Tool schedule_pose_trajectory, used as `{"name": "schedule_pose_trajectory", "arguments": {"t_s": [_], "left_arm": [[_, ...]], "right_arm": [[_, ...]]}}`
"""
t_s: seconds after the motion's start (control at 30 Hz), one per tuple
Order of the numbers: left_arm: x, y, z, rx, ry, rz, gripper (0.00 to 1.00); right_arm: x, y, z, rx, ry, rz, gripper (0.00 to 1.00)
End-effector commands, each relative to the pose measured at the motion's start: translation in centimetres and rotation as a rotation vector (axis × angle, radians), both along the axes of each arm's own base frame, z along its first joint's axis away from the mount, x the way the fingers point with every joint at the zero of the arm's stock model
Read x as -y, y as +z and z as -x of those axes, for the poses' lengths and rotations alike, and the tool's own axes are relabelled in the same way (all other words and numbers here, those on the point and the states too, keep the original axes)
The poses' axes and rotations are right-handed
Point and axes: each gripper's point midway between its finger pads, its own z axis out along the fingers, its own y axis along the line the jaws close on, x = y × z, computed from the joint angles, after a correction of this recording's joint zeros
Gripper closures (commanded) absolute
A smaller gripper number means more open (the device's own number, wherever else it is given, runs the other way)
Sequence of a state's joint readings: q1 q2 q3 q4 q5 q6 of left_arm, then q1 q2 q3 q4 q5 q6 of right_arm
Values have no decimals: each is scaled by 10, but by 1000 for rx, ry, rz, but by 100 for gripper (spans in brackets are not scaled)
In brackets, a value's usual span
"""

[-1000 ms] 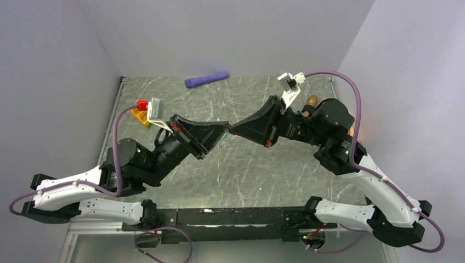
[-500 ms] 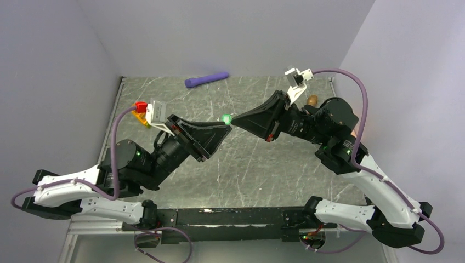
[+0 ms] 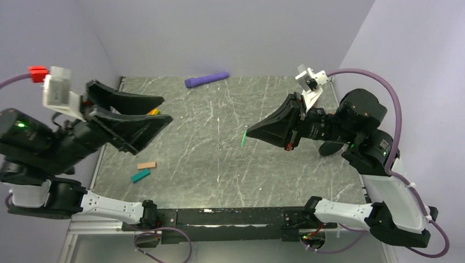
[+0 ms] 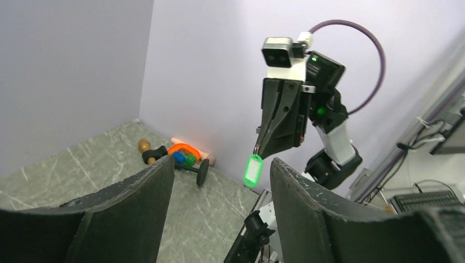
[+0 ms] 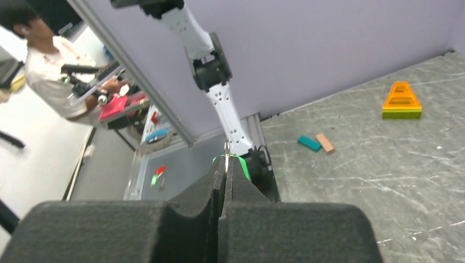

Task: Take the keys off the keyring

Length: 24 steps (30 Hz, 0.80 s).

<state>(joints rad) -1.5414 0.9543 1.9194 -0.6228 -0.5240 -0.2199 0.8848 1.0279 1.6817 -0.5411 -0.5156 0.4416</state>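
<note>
The keys [image 4: 253, 171] are hanging just under the tips of my right gripper [image 3: 248, 131], which is pinching them at the top; I'm holding my left gripper [image 3: 167, 109] well apart from it, fingers spread; farther off, below that hand, a tan block [image 3: 146, 165] and a teal block [image 3: 140, 175] are lying side by side.

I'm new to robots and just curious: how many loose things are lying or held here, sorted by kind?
Small blocks: 2 (tan block, teal block)
Purple cylinder: 1
Green key tag: 1
Orange triangle toy: 1
Things in the pile at the right: at least 3
Total: at least 8
</note>
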Motion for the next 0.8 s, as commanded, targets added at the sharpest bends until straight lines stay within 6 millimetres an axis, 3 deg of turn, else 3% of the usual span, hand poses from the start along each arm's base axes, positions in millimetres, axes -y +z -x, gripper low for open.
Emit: {"name": "schedule_pose_trajectory", "arguments": {"t_s": [0.0, 0.07, 0.1, 0.23, 0.33, 0.4, 0.5, 0.77], "left_arm": [[16, -33, 20, 69, -125, -229, 30], [27, -46, 24, 44, -151, -289, 29], [37, -63, 20, 13, -129, -359, 27], [43, -120, -19, -160, 109, -584, 22], [38, -147, -47, -317, 171, -611, 35], [41, -159, -57, -356, 147, -575, 38], [54, -148, -52, -285, -21, -451, 31], [77, -127, -9, -179, -471, -282, 46]], "right_arm": [[-11, -34, 10, -52, 129, 185, 100], [-16, -50, 2, -104, 111, 260, 100], [-19, -59, -4, -131, 93, 295, 100], [-21, -98, -23, -248, -2, 413, 100], [-23, -122, -21, -309, 12, 456, 100], [-26, -134, -19, -327, 33, 474, 100], [-30, -135, -10, -308, 106, 441, 100], [-32, -107, 11, -188, 251, 304, 100]]}}
